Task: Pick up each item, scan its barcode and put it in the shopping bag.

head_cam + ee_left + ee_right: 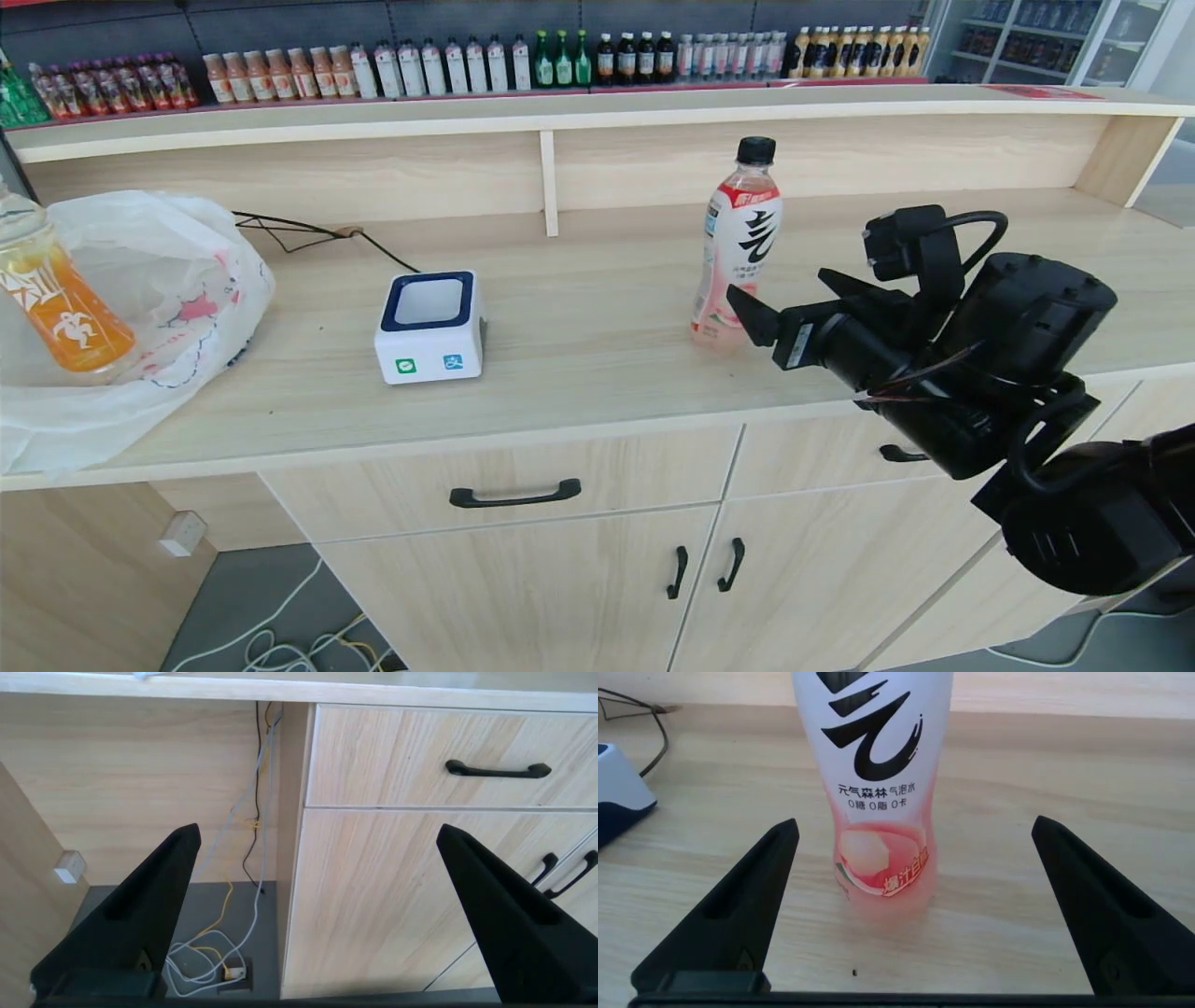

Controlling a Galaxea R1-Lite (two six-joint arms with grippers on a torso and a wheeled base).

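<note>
Two tools, both released. The left tool (318, 827) is held spread before the cabinet fronts (392, 887) under the counter (579, 373); loose cables (232, 971) on the floor (201, 910) are seen in the left wrist view. The right tool (913, 821) is held spread just short of one pink drink bottle (738, 247), upright on the counter. One scanner box (429, 327) is set at centre; one orange bottle (56, 299) is seen inside one shopping bag (187, 271) at left. Bottle rows (560, 61) line the back shelf (653, 87).
</note>
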